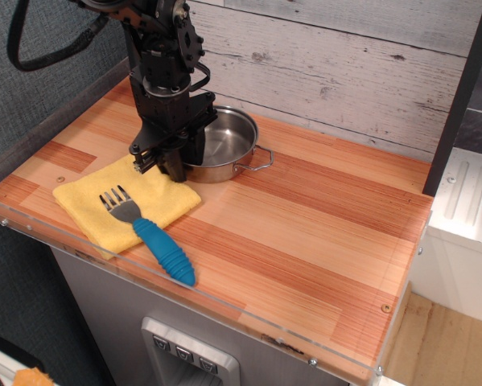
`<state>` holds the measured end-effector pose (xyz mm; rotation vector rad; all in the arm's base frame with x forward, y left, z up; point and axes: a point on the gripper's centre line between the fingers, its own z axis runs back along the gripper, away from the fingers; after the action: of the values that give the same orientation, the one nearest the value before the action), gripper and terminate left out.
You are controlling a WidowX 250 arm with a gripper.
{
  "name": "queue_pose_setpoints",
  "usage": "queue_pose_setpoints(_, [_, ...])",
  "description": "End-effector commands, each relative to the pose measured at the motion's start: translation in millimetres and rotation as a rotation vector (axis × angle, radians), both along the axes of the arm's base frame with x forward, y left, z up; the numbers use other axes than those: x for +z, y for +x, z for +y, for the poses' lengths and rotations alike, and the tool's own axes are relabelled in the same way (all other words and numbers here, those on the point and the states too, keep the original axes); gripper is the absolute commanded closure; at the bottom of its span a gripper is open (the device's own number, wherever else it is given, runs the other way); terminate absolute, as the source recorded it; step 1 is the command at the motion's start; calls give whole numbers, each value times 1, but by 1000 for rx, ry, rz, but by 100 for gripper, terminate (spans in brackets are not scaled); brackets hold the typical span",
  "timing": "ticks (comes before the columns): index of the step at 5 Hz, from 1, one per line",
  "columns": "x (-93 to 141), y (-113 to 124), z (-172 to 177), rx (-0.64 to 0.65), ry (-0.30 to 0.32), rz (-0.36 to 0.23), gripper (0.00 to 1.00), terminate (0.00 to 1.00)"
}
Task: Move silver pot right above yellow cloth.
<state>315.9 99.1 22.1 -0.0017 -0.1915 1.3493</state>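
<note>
The silver pot (228, 141) sits on the wooden table just behind and to the right of the yellow cloth (88, 205). One wire loop handle (259, 159) sticks out on the pot's right; the left handle is hidden behind the arm. My black gripper (166, 165) comes down at the pot's near-left rim, right over the cloth's back corner, and appears shut on that rim. The cloth lies flat at the front left of the table.
A fork with a blue handle (164, 251) lies on the cloth, its tines (118, 203) on the fabric and its handle pointing to the front edge. A grey plank wall (345, 64) runs behind the table. A clear lip (224, 310) borders the table's front.
</note>
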Motion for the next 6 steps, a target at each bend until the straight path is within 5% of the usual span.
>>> queue_pose_setpoints(1, [41,-3,3,-32,54,-47,0,0])
queue_pose_setpoints(4, [81,7,-43,-392,90,74,0,0])
queue_pose_setpoints(6, [90,24,-98,-689,89,69,0,0])
